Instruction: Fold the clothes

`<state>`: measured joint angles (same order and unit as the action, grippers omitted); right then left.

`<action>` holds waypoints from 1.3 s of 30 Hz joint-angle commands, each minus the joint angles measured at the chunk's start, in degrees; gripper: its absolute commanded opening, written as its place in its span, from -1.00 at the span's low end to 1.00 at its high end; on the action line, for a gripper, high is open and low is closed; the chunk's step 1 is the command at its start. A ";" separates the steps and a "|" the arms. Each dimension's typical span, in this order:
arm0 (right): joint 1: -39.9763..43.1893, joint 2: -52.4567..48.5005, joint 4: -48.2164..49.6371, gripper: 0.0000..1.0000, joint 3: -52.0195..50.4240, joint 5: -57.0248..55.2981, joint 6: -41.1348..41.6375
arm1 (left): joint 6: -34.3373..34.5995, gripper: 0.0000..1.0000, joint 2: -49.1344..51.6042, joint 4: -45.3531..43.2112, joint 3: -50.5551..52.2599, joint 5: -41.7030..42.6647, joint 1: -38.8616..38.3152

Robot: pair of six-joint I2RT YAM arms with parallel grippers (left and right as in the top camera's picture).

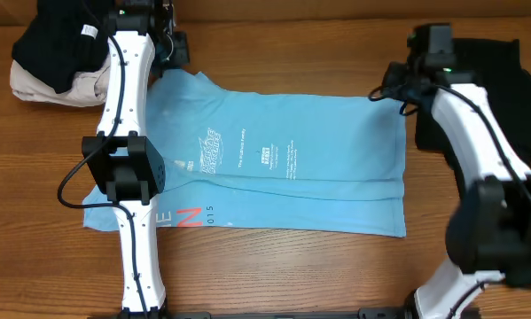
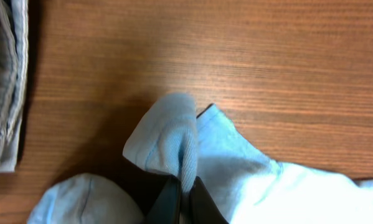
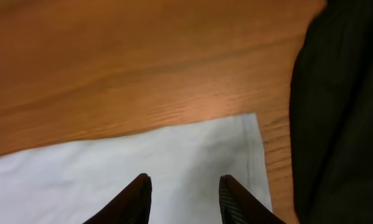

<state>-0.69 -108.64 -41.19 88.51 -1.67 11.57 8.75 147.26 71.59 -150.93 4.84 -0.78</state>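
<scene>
Room first, from overhead: bare table (image 1: pixel 283 44) runs wide beyond both sets of fingers, and more of it shows along the T-shirt's near hem. The light-blue T-shirt (image 1: pixel 283 168) lies spread flat between the two arms, with long soft creases across its lower part. The left gripper (image 1: pixel 167 55) sits at one far corner of it and the right gripper (image 1: pixel 391 87) at the other. From here we cannot tell how either pair of fingers stands. Outboard of the left fingers a black garment (image 1: pixel 57 44) is heaped on a beige garment (image 1: pixel 43 89). Outboard of the right fingers a dark cloth (image 1: pixel 504 89) lies flat, just beside the shirt's edge. The white chest print (image 1: pixel 210 152) is too small to read. At the hem (image 1: pixel 187 217) we make out what looks like "EN" and "015", the N in red.

From the left wrist, the left gripper (image 2: pixel 185 190) has its fingers pressed together on a raised fold of the T-shirt (image 2: pixel 254 180), which bunches up just ahead of the tips. Open table (image 2: pixel 236 56) stretches beyond them. The folded edges of the beige garment (image 2: pixel 2 81) lie far off to the fingers' left.

From the right wrist, the right gripper (image 3: pixel 185 186) holds its fingers apart, with nothing between them, above the flat corner of the T-shirt (image 3: pixel 68 180). The shirt's stitched side edge runs just to the fingers' right. Past a thin strip of table (image 3: pixel 111 62) lies the dark cloth (image 3: pixel 342 112), and clear wood fills the view ahead.
</scene>
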 commanded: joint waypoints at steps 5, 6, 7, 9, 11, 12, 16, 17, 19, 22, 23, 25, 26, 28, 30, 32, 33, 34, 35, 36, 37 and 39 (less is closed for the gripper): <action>0.74 -9.35 4.09 0.06 0.44 -4.81 0.44 | 0.70 -0.92 -0.17 2.19 -1.38 -0.87 -0.52; 1.01 -10.99 4.74 0.06 0.44 -5.90 0.44 | 0.68 -0.92 -0.17 2.36 -1.38 -1.27 -0.52; 1.09 -11.93 5.18 0.06 0.44 -6.54 0.42 | 0.68 -0.92 -0.17 2.47 -1.38 -1.68 -0.52; 1.40 -12.94 5.97 0.06 0.44 -7.15 0.17 | 0.68 -0.91 -0.17 2.78 -1.38 -2.91 -0.52; 1.75 -13.75 6.93 0.07 0.44 -7.37 0.17 | 0.66 -0.92 -0.17 3.23 -1.38 -4.13 -0.52; 2.01 -13.99 7.48 0.07 0.44 -7.30 0.20 | 0.66 -0.92 -0.17 3.52 -1.38 -4.63 -0.52; 2.45 -15.12 9.44 0.09 0.44 -7.32 0.20 | 0.63 -0.91 -0.17 4.70 -1.38 -5.95 -0.52; 2.49 -15.39 9.84 0.18 0.44 -7.32 0.20 | 0.63 -0.91 -0.17 4.85 -1.38 -5.99 -0.52; 2.60 -15.78 10.58 0.26 0.44 -7.28 0.20 | 0.63 -0.92 -0.17 4.90 -1.38 -5.97 -0.52; 2.60 -16.68 11.43 0.33 0.44 -7.30 0.17 | 0.66 -0.92 -0.17 4.90 -1.38 -5.99 -0.52; 2.60 -17.05 11.61 0.33 0.44 -7.30 0.20 | 0.63 -0.91 -0.17 4.92 -1.38 -5.97 -0.52; 2.60 -17.92 11.78 0.33 0.44 -7.28 0.20 | 0.66 -0.91 -0.17 5.03 -1.38 -5.99 -0.52; 2.60 -18.47 11.74 0.31 0.44 -7.28 0.17 | 0.66 -0.92 -0.17 5.07 -1.38 -5.97 -0.52; 2.60 -19.26 11.58 0.19 0.44 -7.28 0.20 | 0.66 -0.91 -0.17 5.11 -1.38 -5.97 -0.52; 2.60 -19.69 11.65 0.07 0.42 -7.28 0.20 | 0.66 -0.92 -0.17 5.14 -1.38 -5.97 -0.52; 2.60 -19.80 11.89 -0.07 0.39 -7.28 0.22 | 0.66 -0.91 -0.17 5.42 -1.38 -5.90 -0.52; 2.60 -19.80 12.09 -0.15 0.39 -7.30 0.22 | 0.66 -0.92 -0.17 5.66 -1.38 -5.90 -0.52; 2.60 -19.80 12.26 -0.24 0.39 -7.30 0.22 | 0.66 -0.92 -0.17 5.92 -1.38 -5.92 -0.52; 2.60 -19.80 12.39 -0.34 0.39 -7.30 0.24 | 0.66 -0.92 -0.17 6.23 -1.38 -5.97 -0.50; 2.60 -19.74 12.37 -0.54 0.42 -7.28 0.46 | 0.66 -0.92 -0.17 6.54 -1.38 -6.49 -0.42; 2.60 -19.71 12.26 -0.59 0.48 -7.28 0.48 | 0.66 -0.92 -0.17 6.64 -1.38 -6.82 -0.39; 2.60 -19.45 11.37 -0.59 0.96 -7.15 0.72 | 0.61 -0.92 -0.17 6.58 -1.40 -6.99 -0.35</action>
<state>1.76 -126.43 -28.75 88.53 -8.88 11.94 8.91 147.26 78.11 -150.93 -0.75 -0.78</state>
